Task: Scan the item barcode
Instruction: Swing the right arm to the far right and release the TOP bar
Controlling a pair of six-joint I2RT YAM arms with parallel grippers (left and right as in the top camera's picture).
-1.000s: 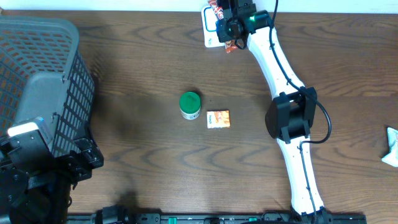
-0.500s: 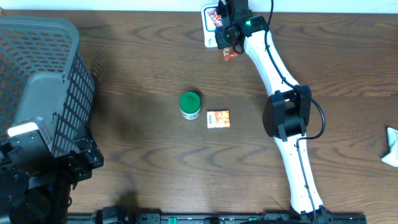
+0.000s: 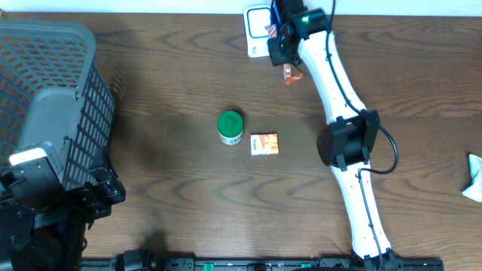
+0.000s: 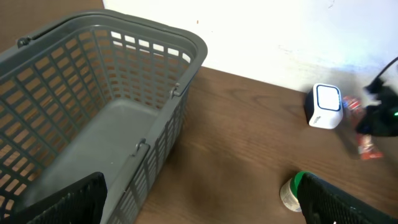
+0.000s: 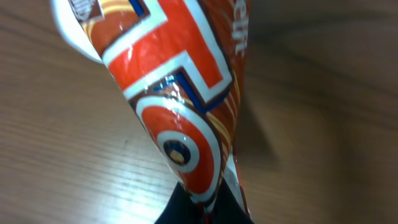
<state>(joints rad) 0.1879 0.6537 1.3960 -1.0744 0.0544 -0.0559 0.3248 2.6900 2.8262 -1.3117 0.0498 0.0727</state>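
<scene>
Your right gripper [image 3: 283, 54] is clamped on the glossy red-orange snack packet [image 3: 291, 74], just beside the white box scanner [image 3: 257, 22] (left gripper [image 4: 202, 182] gapes wide).

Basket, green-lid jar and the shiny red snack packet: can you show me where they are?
basket [image 4: 99, 137], left wrist view, on its bare grey floor.
green-lid jar [image 3: 230, 121], overhead view, on the green lid.
snack packet [image 5: 180, 68], right wrist view, on the red front of the wrapper.

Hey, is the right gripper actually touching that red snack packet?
Touching. The right wrist view shows the right gripper pinching the snack packet around its middle, with no gap between them.
</scene>
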